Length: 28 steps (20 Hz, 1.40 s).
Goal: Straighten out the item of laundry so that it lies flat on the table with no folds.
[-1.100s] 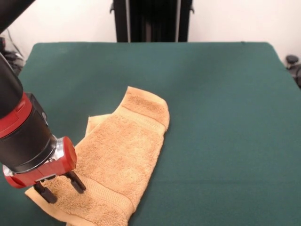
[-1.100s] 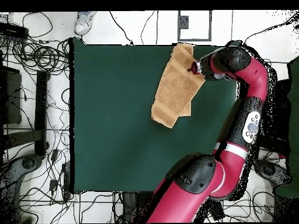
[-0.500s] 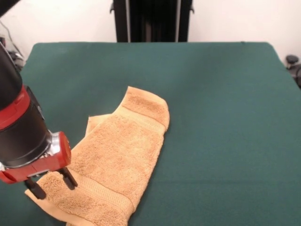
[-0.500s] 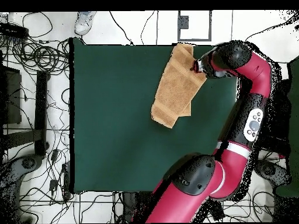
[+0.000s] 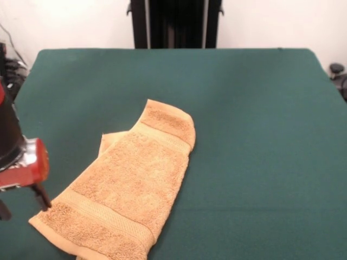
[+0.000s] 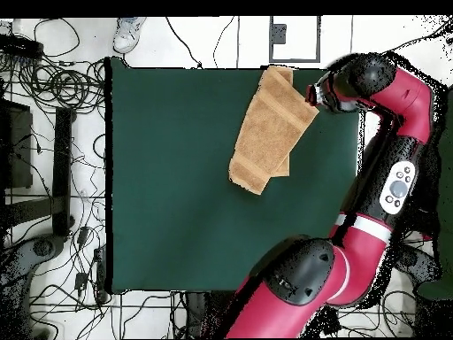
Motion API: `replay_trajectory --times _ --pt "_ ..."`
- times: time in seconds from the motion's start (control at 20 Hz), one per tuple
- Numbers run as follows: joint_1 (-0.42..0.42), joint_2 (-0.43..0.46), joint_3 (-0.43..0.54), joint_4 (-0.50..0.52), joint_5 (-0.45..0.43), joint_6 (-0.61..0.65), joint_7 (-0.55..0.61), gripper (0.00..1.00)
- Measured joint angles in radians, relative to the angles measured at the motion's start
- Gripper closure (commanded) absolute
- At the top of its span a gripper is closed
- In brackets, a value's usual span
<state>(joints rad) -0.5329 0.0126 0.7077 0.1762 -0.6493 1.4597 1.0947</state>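
Observation:
The item of laundry (image 5: 133,181) is a tan-orange towel lying on the green table (image 5: 249,108), doubled over, with an under layer peeking out at its left side. A woven band crosses its near end. My gripper (image 5: 21,205) hangs at the picture's left edge, just left of the towel's near-left corner, open, with nothing between its fingers (image 5: 41,198). From overhead, the towel (image 6: 268,131) reaches the table's (image 6: 177,177) top edge and the gripper (image 6: 315,96) sits just off its right side.
The red arm (image 6: 398,168) curves along the table's right side in the overhead view. Cables (image 6: 53,80) cover the floor at the left, and a person's shoe (image 6: 130,34) shows beyond the top edge. The black pedestal (image 5: 176,24) stands behind the table.
The gripper has drawn away sideways off the towel's near-left corner, towards the picture's left edge in the front view. The towel lies as before.

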Motion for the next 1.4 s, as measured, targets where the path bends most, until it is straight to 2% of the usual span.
replay_trajectory --times 0.45,0.55,0.95,1.4 --pt "-0.039 -0.003 0.122 -0.017 -0.096 0.021 0.0 0.0" --pt "-0.057 0.009 0.174 -0.017 -0.123 0.027 0.0 0.0" --pt "-0.097 0.059 0.285 -0.018 -0.184 0.027 0.0 0.0" --pt "-0.115 0.088 0.324 -0.016 -0.188 0.03 -0.001 0.0"
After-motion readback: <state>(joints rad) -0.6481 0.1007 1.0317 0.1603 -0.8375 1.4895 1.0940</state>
